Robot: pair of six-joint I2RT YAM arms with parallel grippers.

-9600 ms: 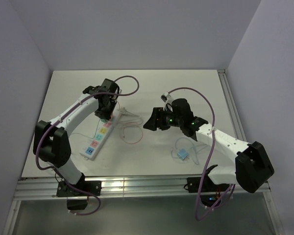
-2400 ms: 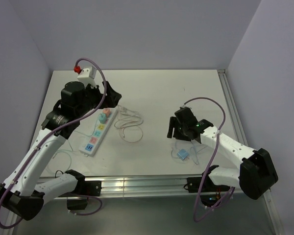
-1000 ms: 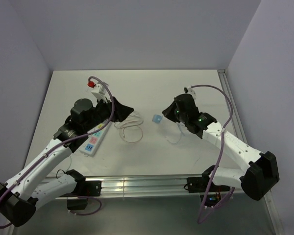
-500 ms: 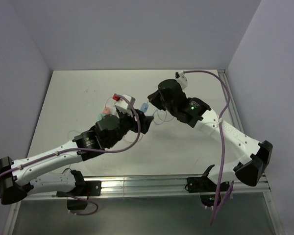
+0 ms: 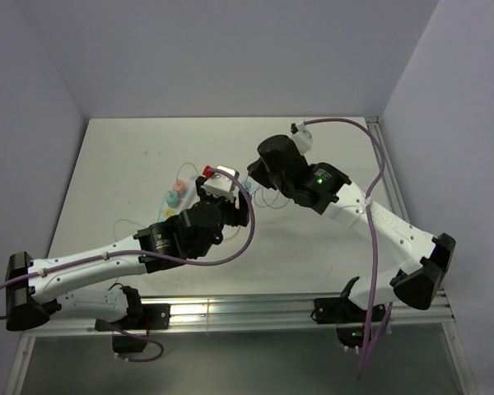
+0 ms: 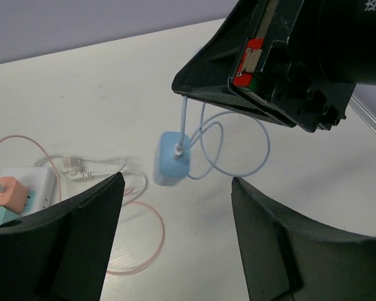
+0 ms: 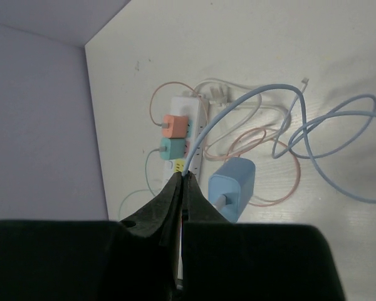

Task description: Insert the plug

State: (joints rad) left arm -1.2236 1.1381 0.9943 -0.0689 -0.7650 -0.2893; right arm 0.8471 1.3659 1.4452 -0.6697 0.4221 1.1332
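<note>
Between the right jaws, pressed fully together: one thin blue cable (image 7: 188,162), pinched a short way up from its end. Below that grip hung the blue plug (image 7: 232,188), body downward and cable entering at its top. It hung clear of the tabletop (image 5: 132,156).

Left jaws: spread wide and holding nothing. Their two black fingers (image 6: 81,244) stood one on either side of the plug in the left wrist view, neither in contact with it.

Slack of the blue cable: several loose loops hanging in the air beside the plug, on the side away from the power strip.

Power strip (image 7: 191,105): white, flat on the tabletop, below and to one side of the hanging plug, apart from it. The plug was in none of its sockets.

Fitted to the strip: one orange adapter (image 7: 175,125) and one teal adapter (image 7: 172,148), in neighbouring sockets.

Pink cable (image 6: 20,137): ran from the orange adapter and lay in loose loops on the tabletop between strip and plug.
</note>
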